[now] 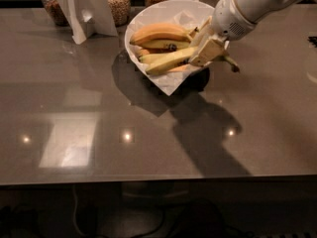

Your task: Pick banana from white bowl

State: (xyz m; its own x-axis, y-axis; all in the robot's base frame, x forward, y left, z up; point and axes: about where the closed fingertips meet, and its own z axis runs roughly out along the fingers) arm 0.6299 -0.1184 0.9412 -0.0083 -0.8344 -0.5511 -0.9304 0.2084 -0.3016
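The end effector (pixel 209 47) sits at the right rim of the bowl (pixel 159 8), its two tan fingers pinched on the banana (pixel 168 62) near the stem end. The banana lies tilted, its pale tip low among the other bananas (pixel 158 33) inside the bowl and its dark stem poking out past the fingers over the table (pixel 148 133). White paper (pixel 169 86) hangs over the bowl's front edge, and jars (pixel 118 4) stand behind the bowl.
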